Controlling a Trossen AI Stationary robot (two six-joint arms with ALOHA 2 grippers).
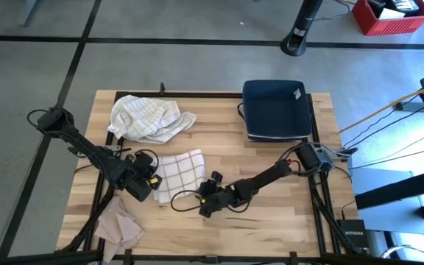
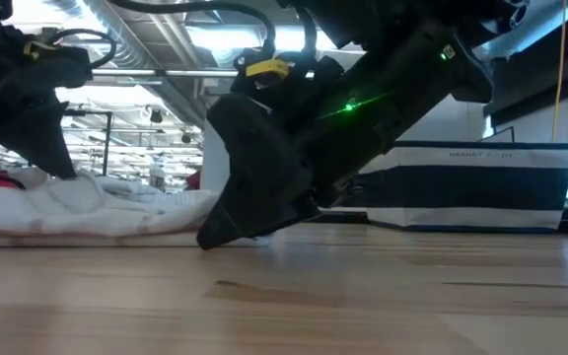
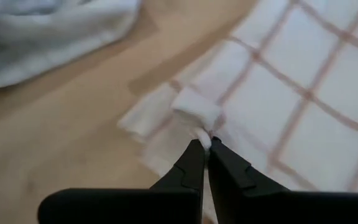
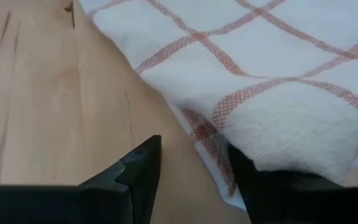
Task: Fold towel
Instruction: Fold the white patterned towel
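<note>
Left gripper (image 3: 206, 144): pinched shut on checked towel (image 1: 179, 173) edge, centre-left of high view. Right gripper (image 4: 191, 163): part open at towel's lower edge; advised sliding under before closing

Three cloths lie on the table: one red-checked towel (image 1: 180, 173), one crumpled checked cloth (image 1: 149, 118), one tan cloth (image 1: 120, 227), plus one dark basket (image 1: 277, 110).
</note>
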